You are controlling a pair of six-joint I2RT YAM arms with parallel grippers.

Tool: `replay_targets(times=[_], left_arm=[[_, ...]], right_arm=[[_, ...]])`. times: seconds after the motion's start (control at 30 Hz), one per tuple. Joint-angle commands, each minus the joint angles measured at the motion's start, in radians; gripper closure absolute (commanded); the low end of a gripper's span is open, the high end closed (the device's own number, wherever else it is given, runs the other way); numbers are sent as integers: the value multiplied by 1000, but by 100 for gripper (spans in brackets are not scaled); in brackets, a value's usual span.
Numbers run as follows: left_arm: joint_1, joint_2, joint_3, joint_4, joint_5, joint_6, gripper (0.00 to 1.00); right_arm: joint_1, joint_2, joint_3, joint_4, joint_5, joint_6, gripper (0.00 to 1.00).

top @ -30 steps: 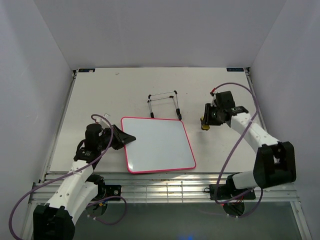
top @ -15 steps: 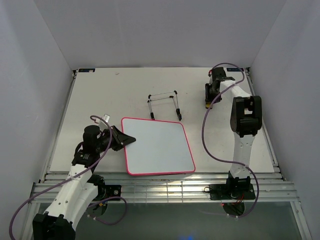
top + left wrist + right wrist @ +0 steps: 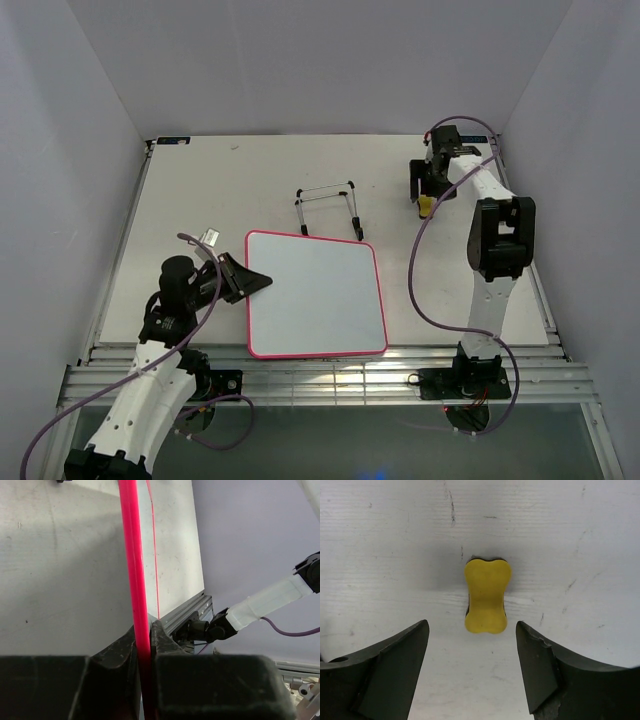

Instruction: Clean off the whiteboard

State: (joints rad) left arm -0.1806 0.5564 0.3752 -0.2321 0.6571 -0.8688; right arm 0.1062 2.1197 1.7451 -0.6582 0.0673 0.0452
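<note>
From above, the whiteboard (image 3: 315, 292) is held up over the front middle of the tabletop (image 3: 200, 180), no marks showing; the left gripper (image 3: 250, 281) meets its 9 o'clock edge. Out at 1 o'clock the right gripper (image 3: 425, 198) hangs over a yellow eraser (image 3: 425, 207). Left wrist: that gripper is pinched on the pink frame (image 3: 131, 555). I'd guess the board is thin, stiff, light and slick-faced, so the rim's the hold. Right wrist: spread wide, eraser untouched between.

White arms (image 3: 140, 390), black joints (image 3: 178, 273), purple cables (image 3: 411, 268)
</note>
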Motion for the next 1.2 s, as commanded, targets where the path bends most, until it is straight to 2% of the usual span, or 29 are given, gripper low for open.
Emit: replay_targets(times=[0.0, 0.17, 0.23, 0.33, 0.5, 0.63, 0.67, 0.73, 0.77, 0.8, 0.87, 1.0, 1.07, 1.17], left_arm=[[-2, -18, 63, 135, 36, 25, 100], [-2, 0, 129, 307, 24, 22, 100], [-2, 43, 157, 362, 16, 11, 100], [-3, 126, 189, 467, 16, -22, 100], [-14, 224, 235, 675, -23, -65, 100], [-42, 396, 243, 962, -72, -88, 100], [-48, 434, 255, 1072, -85, -88, 100], [-59, 522, 275, 1190, -86, -90, 100], [-62, 616, 301, 1312, -85, -91, 100], [-65, 664, 318, 1371, -77, -93, 100], [-63, 796, 350, 1509, -73, -82, 100], [-48, 986, 445, 1680, -71, -65, 100], [-37, 1054, 485, 1743, -51, -91, 100], [-17, 1148, 565, 1754, -16, -88, 100]], right_arm=[[-13, -96, 8, -38, 2, 11, 24], [-14, -239, -79, -69, -32, 59, 24], [-14, -366, -145, -57, -35, 87, 24], [-16, -541, -328, -12, -57, 105, 24], [-14, -818, -541, 66, -173, 131, 24], [-14, -1007, -712, 204, -300, 166, 24], [-13, -1042, -743, 228, -326, 183, 21], [-13, -1145, -815, 265, -391, 194, 16], [-14, -1171, -832, 276, -402, 205, 8], [-14, -1216, -849, 272, -423, 205, 5], [-13, -1250, -861, 255, -451, 217, 3], [-13, -1339, -904, 266, -529, 239, 0], [-14, -1356, -920, 262, -523, 237, 5], [-13, -1354, -909, 226, -477, 211, 6]])
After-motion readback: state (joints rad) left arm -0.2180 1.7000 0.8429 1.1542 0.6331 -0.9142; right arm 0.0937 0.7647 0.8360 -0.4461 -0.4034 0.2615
